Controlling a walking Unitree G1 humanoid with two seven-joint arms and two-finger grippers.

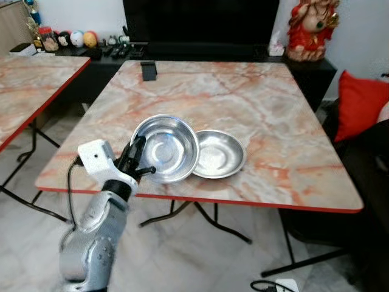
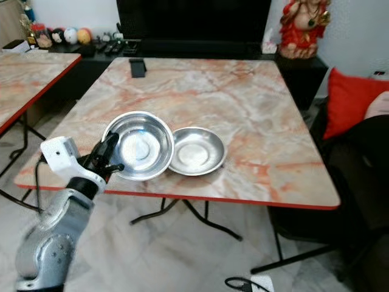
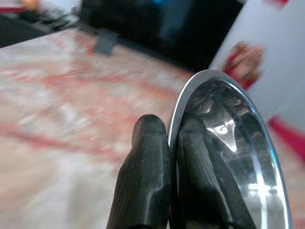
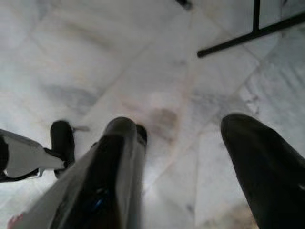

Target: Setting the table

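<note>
From the head views we see our left pincer [image 1: 138, 159] clamped on the near rim of a steel bowl [image 1: 167, 148], which is held tilted above the table [image 1: 292, 152], its right edge overlapping a second bowl [image 1: 219, 154] in view. A thin rim grip could let it slip and clatter, or drag its neighbour.

At the left wrist, both fingers [image 3: 143, 176] pinch the rim [image 3: 178, 102].

At the right wrist, our right pincer [image 4: 183, 157] hangs open over the floor [image 4: 95, 57], holding nothing.

The steel bowl [image 3: 238, 143] is cut off by the picture's edge.
</note>
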